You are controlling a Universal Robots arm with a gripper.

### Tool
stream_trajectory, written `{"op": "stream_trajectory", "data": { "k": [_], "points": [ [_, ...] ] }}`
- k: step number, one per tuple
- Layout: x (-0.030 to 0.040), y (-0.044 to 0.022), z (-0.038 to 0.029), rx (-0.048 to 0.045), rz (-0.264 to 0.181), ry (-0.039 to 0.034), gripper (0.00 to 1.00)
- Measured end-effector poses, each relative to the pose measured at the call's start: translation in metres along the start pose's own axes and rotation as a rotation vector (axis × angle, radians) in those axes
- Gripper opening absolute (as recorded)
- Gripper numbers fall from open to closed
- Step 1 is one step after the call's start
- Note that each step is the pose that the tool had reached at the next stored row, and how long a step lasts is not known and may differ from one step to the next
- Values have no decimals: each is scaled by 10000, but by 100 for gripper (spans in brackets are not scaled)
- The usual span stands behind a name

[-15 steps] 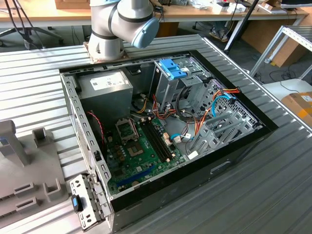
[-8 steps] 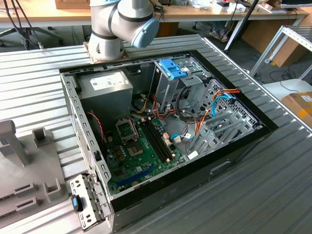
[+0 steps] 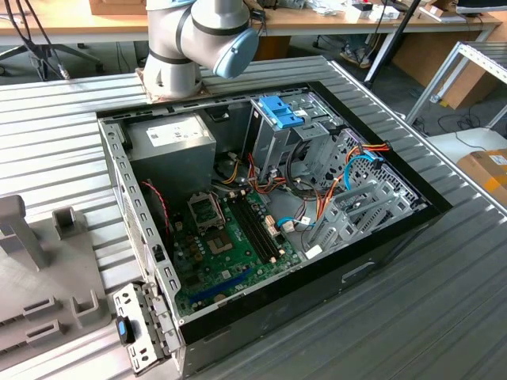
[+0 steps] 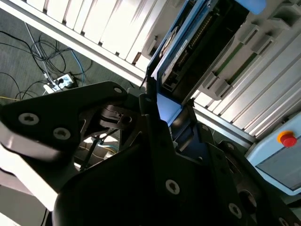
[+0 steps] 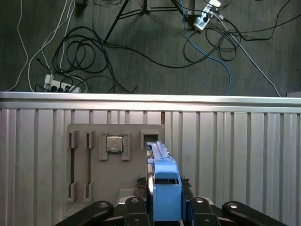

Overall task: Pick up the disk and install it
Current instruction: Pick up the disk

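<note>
In the first wrist view the disk (image 5: 162, 181) stands on edge, its blue plastic rail facing the camera. My gripper (image 5: 164, 203) is shut on it, with a black finger on each side. Behind it lies a grey holder plate (image 5: 89, 176) with upright slots. In the second wrist view the disk (image 4: 176, 56) runs up and away from the gripper (image 4: 167, 107), showing its blue edge and a label. In the exterior view the open computer case (image 3: 380, 245) lies on the ribbed metal table, with a drive cage topped by a blue latch (image 3: 279, 111).
A processor chip (image 5: 114, 143) sits in a pocket of the holder plate. The case holds a power-supply box (image 3: 170, 138), a green motherboard (image 3: 226, 245) and loose cables. The arm's base (image 3: 190, 43) stands behind the case. A red stop button (image 4: 287, 139) and floor cables (image 5: 141, 52) lie beyond the table.
</note>
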State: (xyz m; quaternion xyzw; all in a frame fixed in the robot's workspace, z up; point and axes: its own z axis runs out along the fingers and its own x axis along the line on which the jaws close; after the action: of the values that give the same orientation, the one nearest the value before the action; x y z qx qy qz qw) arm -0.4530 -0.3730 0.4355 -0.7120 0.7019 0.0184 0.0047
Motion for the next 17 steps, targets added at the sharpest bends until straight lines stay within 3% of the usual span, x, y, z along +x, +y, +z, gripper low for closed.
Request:
{"op": "stream_trajectory", "data": {
  "k": [11,17],
  "points": [
    [-4,0,-11,-2,0,17,36],
    [-6,1,-56,-2,0,19,36]
  ]
}}
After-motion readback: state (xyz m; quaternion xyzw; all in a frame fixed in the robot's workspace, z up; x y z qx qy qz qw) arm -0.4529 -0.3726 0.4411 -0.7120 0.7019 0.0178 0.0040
